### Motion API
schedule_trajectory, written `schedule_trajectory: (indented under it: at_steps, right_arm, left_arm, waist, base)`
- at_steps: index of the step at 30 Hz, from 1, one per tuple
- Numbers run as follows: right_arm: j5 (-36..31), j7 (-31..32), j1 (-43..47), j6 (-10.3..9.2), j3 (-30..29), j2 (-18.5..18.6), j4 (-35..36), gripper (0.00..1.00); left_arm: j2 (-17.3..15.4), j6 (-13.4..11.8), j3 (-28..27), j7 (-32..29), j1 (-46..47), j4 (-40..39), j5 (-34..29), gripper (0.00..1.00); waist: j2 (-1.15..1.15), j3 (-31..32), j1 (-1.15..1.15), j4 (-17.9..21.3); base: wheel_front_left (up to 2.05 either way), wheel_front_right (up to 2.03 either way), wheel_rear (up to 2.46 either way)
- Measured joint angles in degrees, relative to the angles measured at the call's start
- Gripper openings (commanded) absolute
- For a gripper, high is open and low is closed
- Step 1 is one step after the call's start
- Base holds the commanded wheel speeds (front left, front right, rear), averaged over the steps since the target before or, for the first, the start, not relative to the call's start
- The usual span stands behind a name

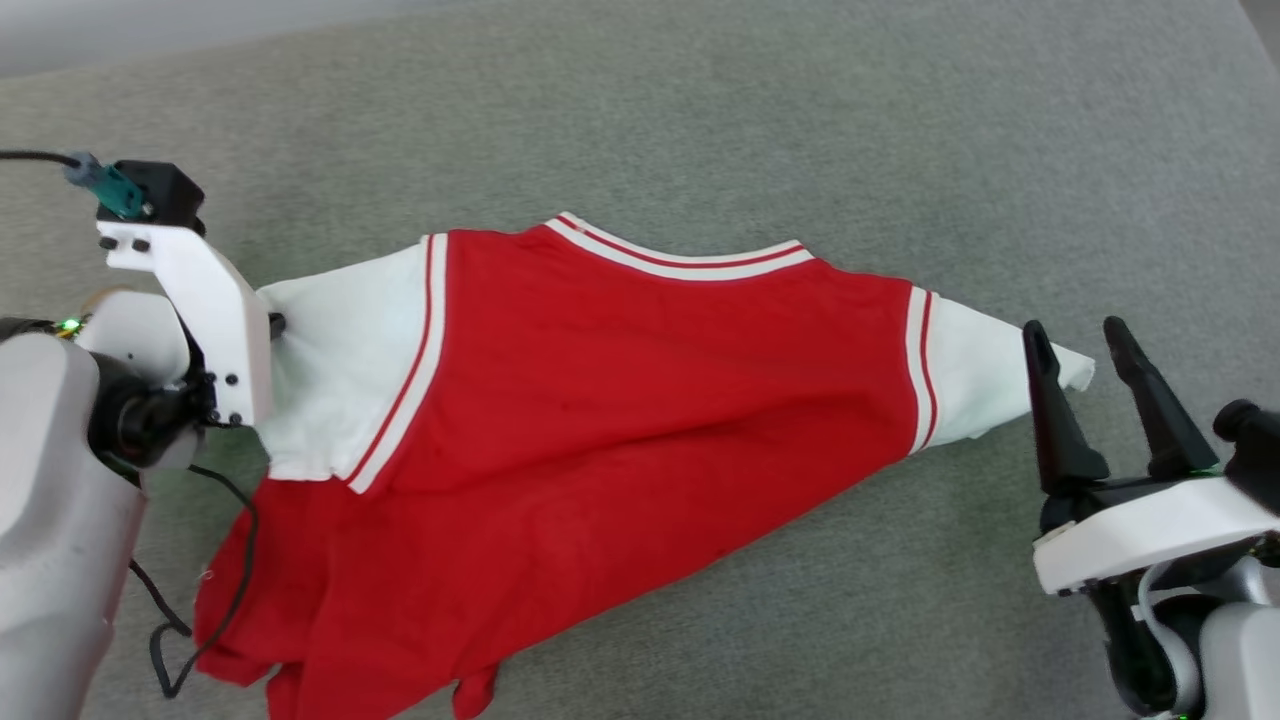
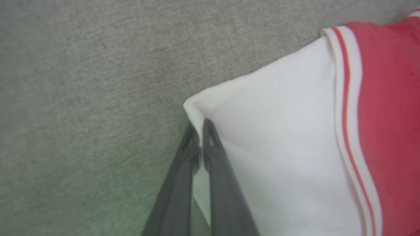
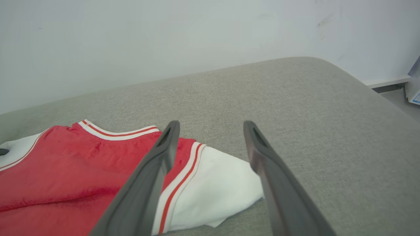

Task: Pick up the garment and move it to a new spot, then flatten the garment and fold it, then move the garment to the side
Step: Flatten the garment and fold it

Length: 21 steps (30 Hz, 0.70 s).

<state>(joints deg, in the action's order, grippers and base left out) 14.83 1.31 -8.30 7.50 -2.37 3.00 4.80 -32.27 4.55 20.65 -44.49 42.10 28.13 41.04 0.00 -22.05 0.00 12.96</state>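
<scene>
The garment (image 1: 620,400) lies spread on the grey surface with its plain red side up; its striped collar is at the far edge and its hem is bunched at the near left. My left gripper (image 2: 199,126) is shut on the corner of the garment's (image 2: 279,131) left white sleeve (image 1: 340,370); in the head view its fingers are mostly hidden behind the wrist mount. My right gripper (image 1: 1075,335) stands open at the tip of the right white sleeve (image 1: 985,380). In the right wrist view the garment (image 3: 65,177) lies partly between the open right gripper's (image 3: 211,124) fingers.
The grey fabric surface (image 1: 700,120) reaches a pale wall (image 3: 164,39) at the back and rounds off at its right edge (image 3: 367,85). A black cable (image 1: 240,560) from my left arm hangs over the red hem. A box (image 3: 414,85) sits on the floor beyond that edge.
</scene>
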Motion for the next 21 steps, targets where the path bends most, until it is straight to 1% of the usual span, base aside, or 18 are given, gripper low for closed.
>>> schedule_trajectory:
  at_steps: [4, 7, 9, 15, 18, 21]
  right_arm:
    - [1.99, 6.20, -0.46, 0.00, -3.26, 1.22, -0.51, 1.00]
    - [3.77, 12.54, -1.23, 0.00, -6.06, 2.81, -1.52, 1.00]
    - [4.69, 17.73, -1.74, 0.00, -7.71, 3.80, -2.59, 1.00]
    - [6.43, 33.56, -6.62, 0.00, -11.89, 8.02, -7.17, 1.00]
    - [7.01, 40.03, -10.44, 0.00, -12.58, 8.82, -9.31, 1.00]
    - [7.32, 45.04, -14.44, 0.00, -12.39, 9.53, -11.40, 1.00]
  left_arm:
    - [-0.01, -0.10, 0.13, 6.35, -1.41, -0.94, -2.33, 0.00]
    - [-0.46, -1.99, -0.14, 10.15, -1.86, -2.77, -4.50, 0.00]
    - [-0.57, -2.70, -0.12, 11.77, -2.29, -4.54, -5.35, 0.00]
    - [-0.40, -4.13, 0.19, 13.49, -3.41, -10.28, -6.28, 0.00]
    - [-0.13, -4.34, 0.52, 13.90, -3.43, -12.78, -6.54, 0.00]
    - [0.60, -4.57, 1.07, 14.01, -3.18, -14.61, -6.67, 0.00]
  waist:
    - [0.00, 1.56, 0.00, -2.20]
    - [0.00, 2.82, 0.00, -4.08]
    - [0.00, 3.66, 0.00, -5.37]
    - [0.00, 4.86, 0.00, -9.06]
    - [0.00, 4.18, 0.00, -10.49]
    - [0.00, 2.61, 0.00, -11.50]
  base:
    - [0.00, 0.00, 0.00]
    - [0.00, 0.00, 0.00]
    - [0.00, 0.00, 0.00]
    - [0.00, 0.00, 0.00]
    - [0.00, 0.00, 0.00]
    - [0.00, 0.00, 0.00]
